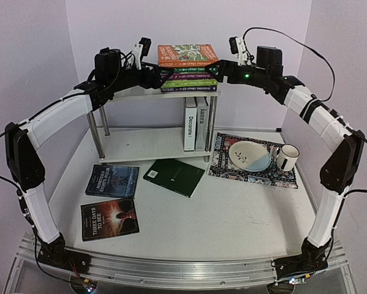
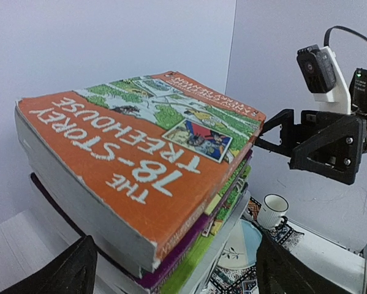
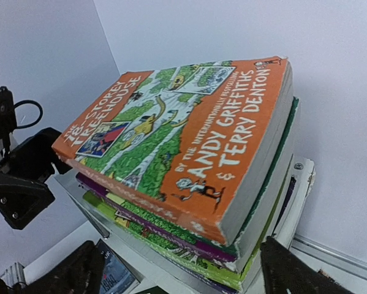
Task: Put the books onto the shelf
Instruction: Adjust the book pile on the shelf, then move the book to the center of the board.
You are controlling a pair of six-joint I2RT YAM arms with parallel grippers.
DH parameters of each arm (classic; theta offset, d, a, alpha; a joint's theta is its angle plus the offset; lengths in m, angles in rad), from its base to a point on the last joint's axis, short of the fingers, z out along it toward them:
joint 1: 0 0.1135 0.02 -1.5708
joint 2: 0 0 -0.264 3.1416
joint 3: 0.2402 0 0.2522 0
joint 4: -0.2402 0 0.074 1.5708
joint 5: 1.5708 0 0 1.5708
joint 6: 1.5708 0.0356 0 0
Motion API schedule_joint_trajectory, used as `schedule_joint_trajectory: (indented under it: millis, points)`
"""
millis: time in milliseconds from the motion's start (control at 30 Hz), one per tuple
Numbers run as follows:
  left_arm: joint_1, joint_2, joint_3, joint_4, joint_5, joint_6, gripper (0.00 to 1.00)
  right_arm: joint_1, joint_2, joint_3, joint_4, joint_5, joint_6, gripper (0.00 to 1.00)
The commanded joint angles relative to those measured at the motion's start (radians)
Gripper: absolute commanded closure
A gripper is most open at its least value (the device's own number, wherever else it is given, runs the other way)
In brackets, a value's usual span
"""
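A stack of colourful Treehouse books [image 1: 188, 68] lies flat on the top board of the white shelf [image 1: 134, 93], with an orange one [image 2: 140, 147] on top. My left gripper [image 1: 151, 75] is at the stack's left end, open, its dark fingers [image 2: 67, 272] wide of the books. My right gripper [image 1: 223, 68] is at the right end, also open, fingers [image 3: 287, 269] apart from the stack [image 3: 189, 141]. "Decorate" [image 1: 190, 125] and "ianra" [image 1: 202, 124] stand upright on the lower board. A dark green book [image 1: 174, 176] and two dark-covered books [image 1: 113, 180] [image 1: 109, 218] lie on the table.
A black patterned mat [image 1: 232, 168] to the right of the shelf carries a plate [image 1: 249, 155] and a striped mug [image 1: 287, 157]. Chrome legs [image 1: 96, 138] hold the shelf boards. Walls close in behind and on both sides.
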Motion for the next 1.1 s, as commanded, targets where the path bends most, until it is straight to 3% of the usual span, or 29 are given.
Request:
schedule_joint_trajectory:
  millis: [0,167,367,567,767,1067]
  points:
    - [-0.007,-0.121,-0.043,0.024,-0.040,0.000,0.01,0.008,-0.102,-0.055,0.056,0.012,-0.029,0.02]
    - [-0.007,-0.211,-0.117,-0.035,-0.147,0.000,0.00,0.008,-0.180,-0.158,0.052,0.038,-0.042,0.02]
    - [-0.008,-0.405,-0.357,-0.054,-0.185,-0.068,0.00,0.009,-0.370,-0.460,0.047,0.090,-0.036,0.02]
    - [-0.008,-0.546,-0.643,-0.017,-0.167,-0.315,0.00,0.010,-0.495,-0.762,0.048,0.021,0.115,0.02]
    - [-0.009,-0.605,-0.936,0.071,-0.132,-0.550,0.03,0.037,-0.485,-0.982,0.075,-0.063,0.261,0.02]
    - [-0.009,-0.689,-1.170,0.061,-0.209,-0.691,0.04,0.274,-0.375,-1.107,0.130,0.072,0.286,0.04]
